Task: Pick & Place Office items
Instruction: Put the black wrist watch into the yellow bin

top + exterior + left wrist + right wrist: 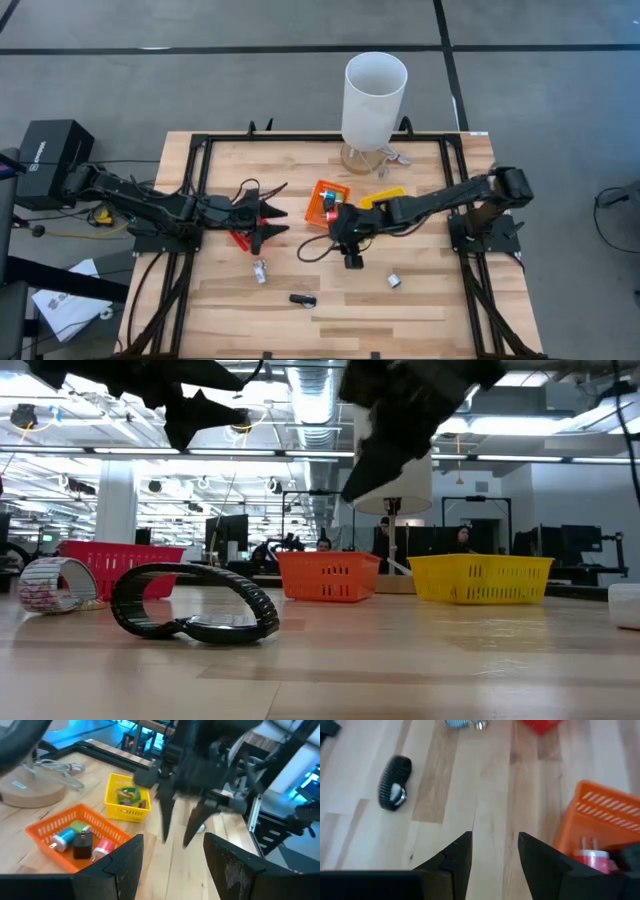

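Hovering above the bench beside the orange bin: right tool, fingers parted, gripping nothing. Lying ahead, toward the front edge: black band, long axis running crosswise. Sitting farther off: left tool, open, empty. Judging right nearer.

Setting: open-plan lab or office. Evidence: exposed ceiling ducts, strip lights, rows of monitors, seated people, wooden workbench.
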You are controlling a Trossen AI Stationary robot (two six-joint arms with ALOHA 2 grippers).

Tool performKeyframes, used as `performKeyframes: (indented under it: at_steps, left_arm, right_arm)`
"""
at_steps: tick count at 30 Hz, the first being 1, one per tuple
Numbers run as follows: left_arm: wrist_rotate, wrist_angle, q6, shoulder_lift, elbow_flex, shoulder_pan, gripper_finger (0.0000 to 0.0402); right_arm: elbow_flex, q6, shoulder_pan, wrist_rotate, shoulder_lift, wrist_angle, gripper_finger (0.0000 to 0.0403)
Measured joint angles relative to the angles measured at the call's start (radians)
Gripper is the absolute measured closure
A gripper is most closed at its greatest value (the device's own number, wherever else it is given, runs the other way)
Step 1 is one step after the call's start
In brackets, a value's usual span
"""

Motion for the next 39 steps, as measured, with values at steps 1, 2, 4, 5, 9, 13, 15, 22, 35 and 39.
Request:
performKeyframes:
  at_steps: [1,2,4,5,9,13,15,22,35,39]
  left_arm:
    - [0.004,0.002,0.003,0.0,0.0,-0.002,0.0198]
    - [0.005,0.007,0.004,0.0,0.0,-0.002,0.0198]
    - [0.0,0.02,0.004,0.0,0.0,-0.001,0.0198]
    - [-0.013,0.022,0.004,0.0,0.0,0.001,0.0198]
    - [-0.031,0.041,-0.001,0.0,0.0,0.001,0.0198]
    - [-0.03,0.059,-0.002,0.0,0.0,-0.002,0.0198]
    - [-0.03,0.06,-0.003,0.0,0.0,-0.002,0.0198]
    - [-0.03,0.069,-0.004,0.0,-0.003,-0.007,0.0198]
    - [-0.03,0.067,-0.001,0.0,-0.004,-0.049,0.0198]
    - [-0.03,0.07,-0.001,0.0,-0.004,-0.049,0.0198]
  right_arm:
    - [0.025,-0.002,0.0,-0.013,0.027,-0.011,0.0252]
    - [0.043,-0.006,-0.001,-0.031,0.046,-0.037,0.0252]
    - [0.096,-0.003,0.0,-0.079,0.085,-0.045,0.0253]
    - [0.122,-0.001,0.003,-0.099,0.103,-0.03,0.0253]
    - [0.21,0.017,0.022,-0.129,0.19,-0.027,0.0253]
    - [0.296,0.102,0.038,-0.181,0.274,-0.1,0.0253]
    - [0.342,0.126,0.041,-0.267,0.307,-0.143,0.0253]
    - [0.416,0.176,0.083,-0.339,0.406,-0.087,0.0253]
    - [0.531,0.21,0.118,-0.393,0.562,-0.057,0.0253]
    - [0.533,0.209,0.118,-0.421,0.569,-0.059,0.0253]
